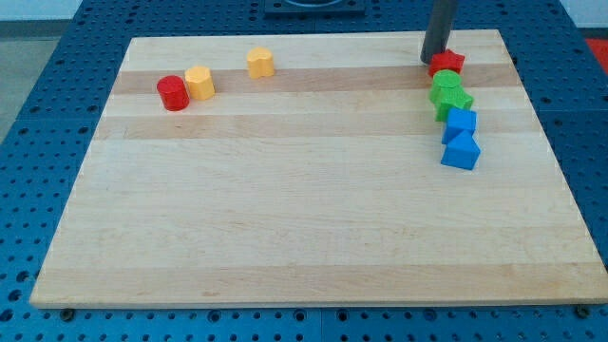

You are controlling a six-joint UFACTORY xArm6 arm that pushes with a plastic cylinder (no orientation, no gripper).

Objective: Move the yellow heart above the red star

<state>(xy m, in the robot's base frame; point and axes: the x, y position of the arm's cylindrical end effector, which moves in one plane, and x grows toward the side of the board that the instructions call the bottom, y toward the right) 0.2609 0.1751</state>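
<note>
Dark rod tool, tip, holds nothing and rests touching the red star block at the pale wooden worktop top-right. The yellow heart block lies well left of the tool, untouched, awaiting a rightward push.

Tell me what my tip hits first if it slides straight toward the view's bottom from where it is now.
Probably the red star: my tip sits at its left edge, touching or nearly so. Depth is unclear; it might just slip past on the left.

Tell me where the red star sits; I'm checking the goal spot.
The red star lies near the board's top edge at the view's right, just above the green blocks, with my tip at its left.
</note>
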